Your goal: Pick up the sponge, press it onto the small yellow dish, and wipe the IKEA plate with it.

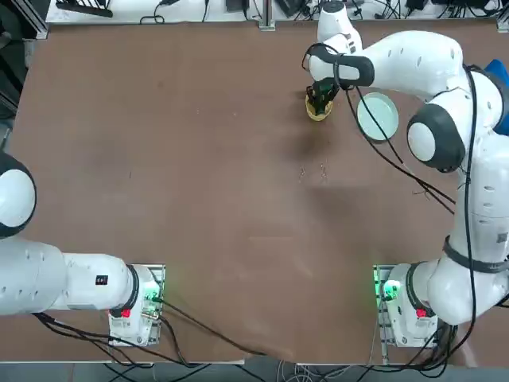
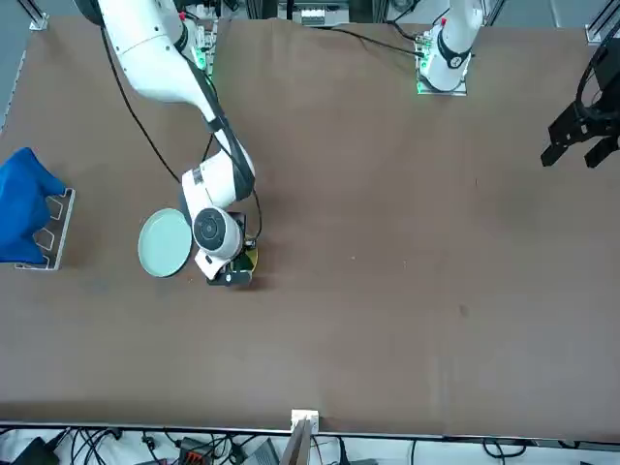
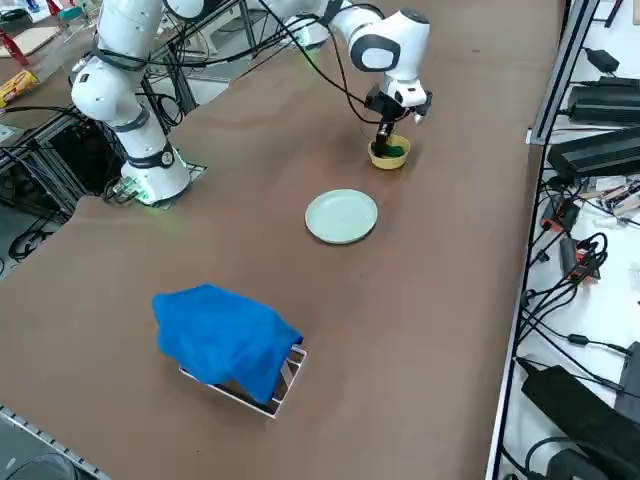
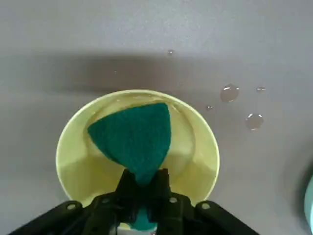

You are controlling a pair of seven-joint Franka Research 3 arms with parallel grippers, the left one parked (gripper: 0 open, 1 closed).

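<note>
My right gripper is shut on the sponge, whose dark green face fills the middle of the small yellow dish. The sponge is down inside the dish. From overhead the gripper stands right over the yellow dish at the far side of the table. The side view shows the fingers reaching down into the dish, with green showing inside. The pale mint IKEA plate lies just beside the dish, toward my right, with nothing on it; the plate is apart from the gripper.
Water drops dot the table by the dish. A blue cloth lies over a small metal stand near the table's right edge. Cables trail from the right arm over the table behind the plate.
</note>
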